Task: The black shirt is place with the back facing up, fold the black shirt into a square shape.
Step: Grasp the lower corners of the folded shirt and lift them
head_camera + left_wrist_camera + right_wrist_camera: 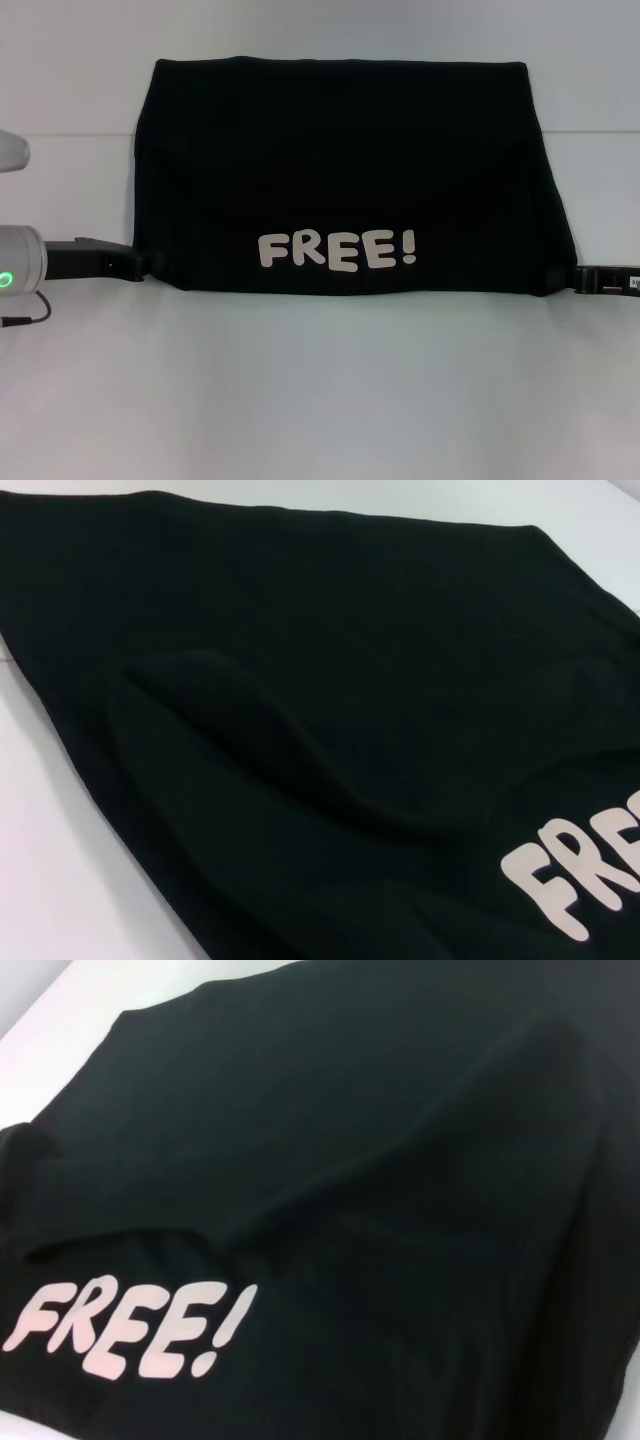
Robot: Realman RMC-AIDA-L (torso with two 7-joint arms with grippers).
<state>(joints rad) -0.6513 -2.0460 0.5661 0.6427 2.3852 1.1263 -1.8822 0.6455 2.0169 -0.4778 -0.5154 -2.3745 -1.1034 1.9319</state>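
Note:
The black shirt (340, 170) lies across the middle of the white table, folded over so the cream "FREE!" letters (337, 250) face up along its near edge. That near edge runs straight between my two grippers. My left gripper (148, 263) is at the near left corner and my right gripper (572, 279) at the near right corner, the left shut on the fabric and the right still closing on it, each with its fingertips lost in it. The left wrist view shows the shirt (330, 680) close up with a soft ridge. The right wrist view shows the shirt (380, 1160) and its letters.
The white table (320, 400) spreads in front of the shirt and to both sides. My left arm's white wrist housing (18, 270), with a green light and a thin cable, sits at the left edge of the head view.

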